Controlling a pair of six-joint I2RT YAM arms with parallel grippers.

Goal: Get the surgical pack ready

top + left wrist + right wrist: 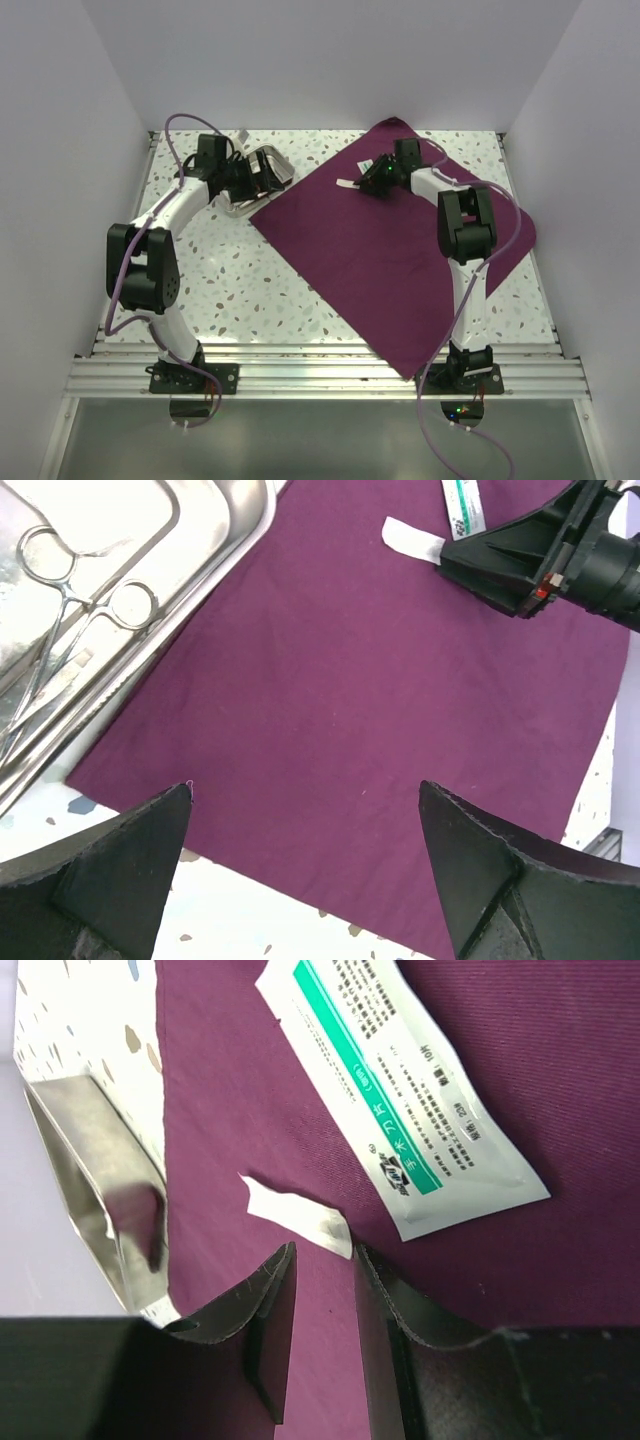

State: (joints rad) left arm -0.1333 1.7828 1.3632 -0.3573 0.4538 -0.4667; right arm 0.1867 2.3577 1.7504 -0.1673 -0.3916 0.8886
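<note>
Tray: shallow steel, at the cloth's left corner; held silver forceps.
Cloth: plum-purple, lay flat on the speckled table.
Packet: white with a green band, on the cloth beside a white strip.
Left gripper: stood wide, empty.
Right gripper: narrow gap at the strip's end; grip could not be told.

Lab test cell: white walls, speckled table, aluminium mounting rail.

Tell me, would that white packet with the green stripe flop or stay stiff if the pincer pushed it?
The packet looks thin and flat, so probably light and bendy. Its smooth face suggests it could slide over the purple cloth rather than roll.
</note>
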